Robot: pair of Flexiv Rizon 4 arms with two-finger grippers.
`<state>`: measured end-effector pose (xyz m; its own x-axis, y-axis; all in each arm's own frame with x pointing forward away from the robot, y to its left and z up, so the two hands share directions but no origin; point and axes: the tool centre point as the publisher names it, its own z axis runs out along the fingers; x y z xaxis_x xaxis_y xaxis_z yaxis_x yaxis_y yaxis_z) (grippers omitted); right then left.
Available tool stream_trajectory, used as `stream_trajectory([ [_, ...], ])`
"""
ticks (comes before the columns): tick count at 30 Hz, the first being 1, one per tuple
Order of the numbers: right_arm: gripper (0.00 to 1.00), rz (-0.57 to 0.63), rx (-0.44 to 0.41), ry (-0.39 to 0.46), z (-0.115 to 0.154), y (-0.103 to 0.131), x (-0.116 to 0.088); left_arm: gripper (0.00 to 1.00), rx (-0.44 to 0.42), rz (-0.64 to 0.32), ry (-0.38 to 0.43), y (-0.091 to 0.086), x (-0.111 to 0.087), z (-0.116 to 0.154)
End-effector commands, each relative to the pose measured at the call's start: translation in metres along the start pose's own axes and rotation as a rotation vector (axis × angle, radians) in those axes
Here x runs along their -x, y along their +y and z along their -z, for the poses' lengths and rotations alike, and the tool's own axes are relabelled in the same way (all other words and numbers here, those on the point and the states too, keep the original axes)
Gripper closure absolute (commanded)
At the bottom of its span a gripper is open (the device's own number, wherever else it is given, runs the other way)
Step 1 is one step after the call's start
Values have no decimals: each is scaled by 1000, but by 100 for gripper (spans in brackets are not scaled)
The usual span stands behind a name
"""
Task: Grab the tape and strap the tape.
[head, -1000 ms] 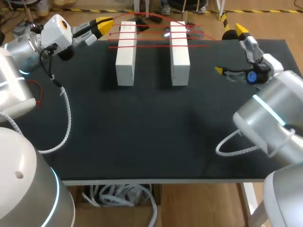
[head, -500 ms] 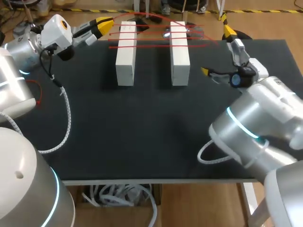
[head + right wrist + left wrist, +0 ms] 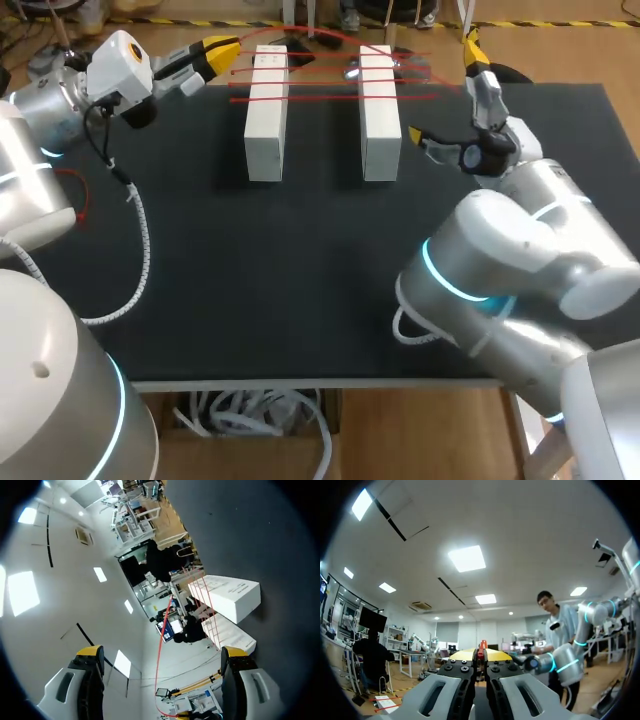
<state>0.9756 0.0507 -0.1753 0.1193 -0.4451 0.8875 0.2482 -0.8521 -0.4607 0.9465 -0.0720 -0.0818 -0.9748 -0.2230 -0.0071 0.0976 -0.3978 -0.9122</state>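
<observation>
On the black table, red tape spans white blocks.

You're in a robotics lab, prob. a shared one. Your left arm and right arm, silver w/ blue light rings, flank a black-topped table holding white blocks strung w/ red tape. Wrist views show ceiling light panels over an open hall, small & warped.

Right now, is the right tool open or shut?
Open. The right tool shows its two yellow fingertips spread wide apart in both head and right wrist views.
</observation>
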Motion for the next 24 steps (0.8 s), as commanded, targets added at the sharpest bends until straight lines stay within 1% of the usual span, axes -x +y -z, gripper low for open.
stream_trajectory([
  [1, 0, 2, 267, 27, -6, -8, -4, 100, -1, -1, 1, 0, 0, 0],
  [2, 0, 6, 263, 40, -6, -9, -6, 100, -1, -1, 1, 0, 0, 0],
  [3, 15, 5, 265, 42, -7, -10, -7, 100, -1, -1, 1, 0, 0, 0],
  [4, 35, 2, 268, 44, -8, -11, -9, 100, -1, -1, 1, 0, 0, 0],
  [5, 50, 0, 267, 49, -9, -11, -11, 100, -1, -1, 1, 0, 0, 0],
  [6, 50, 1, 266, 52, -10, -12, -12, 100, -1, -1, 1, 0, 0, 0],
  [7, 53, 1, 267, 53, -10, -13, -13, 100, -1, -1, 1, 0, 0, 0],
  [8, 59, 2, 265, 58, -11, -13, -14, 100, -1, -1, 1, 0, 0, 0],
  [9, 62, 2, 264, 59, -11, -14, -14, 100, -1, -1, 1, 0, 0, 0],
  [11, 62, 1, 263, 60, -12, -14, -15, 100, -1, -1, 1, 0, 0, 0],
  [12, 59, 1, 263, 60, -13, -15, -15, 100, -1, -1, 1, 0, 0, 0],
  [16, 60, -2, 268, 62, -15, -14, -16, 100, -1, -1, 1, 0, 0, 0],
  [18, 66, -2, 268, 64, -14, -15, -17, 100, -1, -1, 1, 0, 0, 0],
  [21, 65, -2, 268, 67, -14, -15, -19, 100, -1, -1, 1, 0, 0, 0],
  [23, 70, -5, 273, 69, -14, -14, -20, 100, -1, -1, 1, 0, 0, 0],
  [24, 70, -6, 274, 71, -14, -14, -20, 100, -1, -1, 1, 0, 0, 0],
])
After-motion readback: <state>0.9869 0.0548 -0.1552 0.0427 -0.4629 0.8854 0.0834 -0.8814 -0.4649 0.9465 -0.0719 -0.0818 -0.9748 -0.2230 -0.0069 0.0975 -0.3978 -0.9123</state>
